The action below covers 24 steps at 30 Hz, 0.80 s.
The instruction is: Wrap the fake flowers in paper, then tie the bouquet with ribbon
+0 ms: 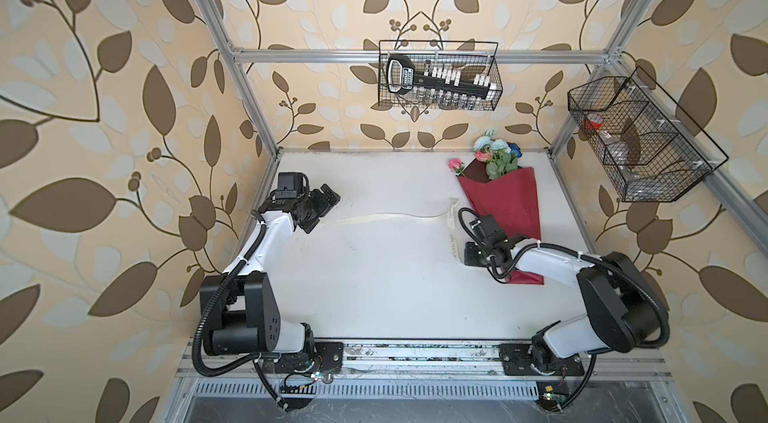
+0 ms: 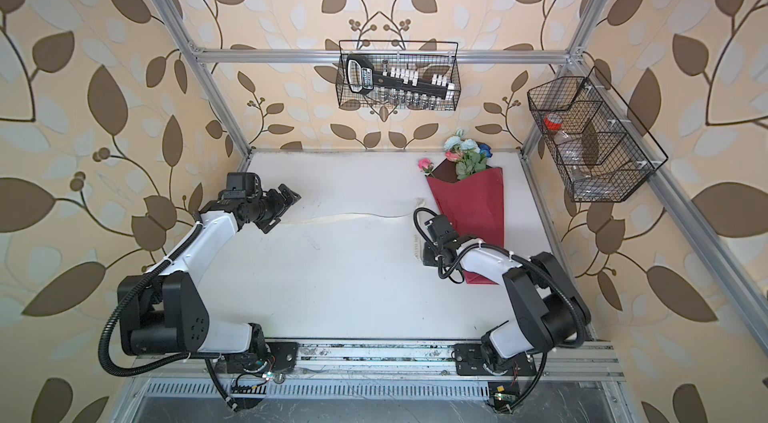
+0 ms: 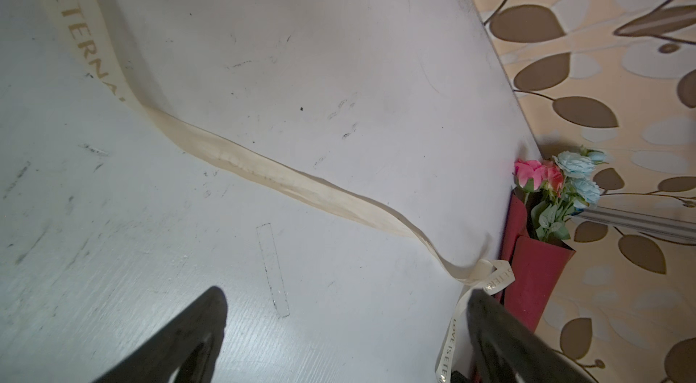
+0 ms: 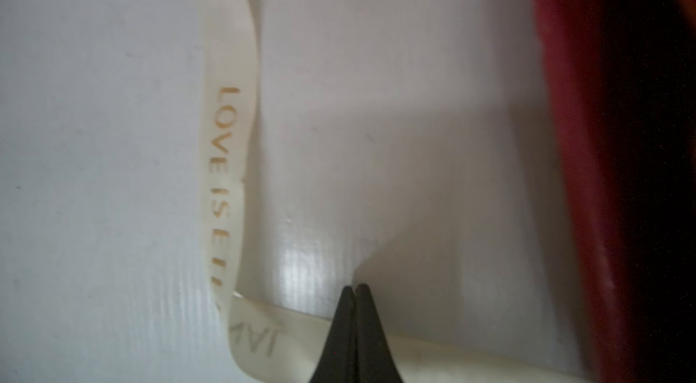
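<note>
Ribbon-pickup step, I judge: right gripper [image 4: 356, 287] clenched, seemingly empty, over cream ribbon [image 4: 229, 159], lower right; left gripper [image 1: 322, 209] released, mid-left; bouquet of fake flowers [image 1: 494, 155] lies upper right in red wrap [image 1: 505, 200]; next, open the right gripper.

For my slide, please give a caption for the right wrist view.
Right gripper shut, empty, above the cream printed ribbon, beside the red wrapping sheet.

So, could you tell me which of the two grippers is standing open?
The left gripper, jaws wide apart; the right gripper has its jaws shut.
</note>
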Motion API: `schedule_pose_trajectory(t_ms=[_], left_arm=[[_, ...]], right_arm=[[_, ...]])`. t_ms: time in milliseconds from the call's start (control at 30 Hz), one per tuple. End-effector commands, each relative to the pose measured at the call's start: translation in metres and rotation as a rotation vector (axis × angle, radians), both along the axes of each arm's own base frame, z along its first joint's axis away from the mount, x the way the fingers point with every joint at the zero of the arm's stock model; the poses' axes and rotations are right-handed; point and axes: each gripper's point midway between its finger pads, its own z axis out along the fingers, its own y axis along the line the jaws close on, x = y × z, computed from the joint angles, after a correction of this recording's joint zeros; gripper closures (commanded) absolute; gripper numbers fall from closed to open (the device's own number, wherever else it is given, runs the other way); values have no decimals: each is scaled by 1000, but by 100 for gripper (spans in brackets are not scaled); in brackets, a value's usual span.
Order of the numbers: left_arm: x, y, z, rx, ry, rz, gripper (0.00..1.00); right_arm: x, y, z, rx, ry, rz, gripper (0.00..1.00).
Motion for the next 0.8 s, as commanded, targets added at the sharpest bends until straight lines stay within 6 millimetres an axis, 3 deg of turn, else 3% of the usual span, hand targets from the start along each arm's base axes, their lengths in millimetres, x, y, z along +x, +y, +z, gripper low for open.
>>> schedule_pose_trajectory(t_ms=[0, 133, 233, 333, 433, 467, 633, 767], left_arm=[[0, -3, 11, -5, -40, -15, 1], [1, -3, 13, -5, -43, -16, 1], [2, -8, 16, -24, -55, -31, 1], [-2, -21, 16, -26, -62, -71, 1], [-5, -48, 19, -39, -91, -147, 1], [-6, -61, 20, -46, -103, -179, 1], [-8, -150, 24, -61, -160, -364, 1], [-10, -248, 21, -92, -202, -540, 2]], right_arm=[[-19, 1, 5, 88, 31, -25, 100], [-33, 0, 16, 117, 40, -31, 97], [-25, 4, 43, 142, -33, -10, 81], [-2, -11, 77, 53, -137, -36, 45], [23, -40, 104, -107, -222, -90, 9], [32, -55, 110, -168, -238, -122, 2], [66, -126, 114, -225, -236, -261, 1], [82, -170, 102, -166, -232, -369, 1]])
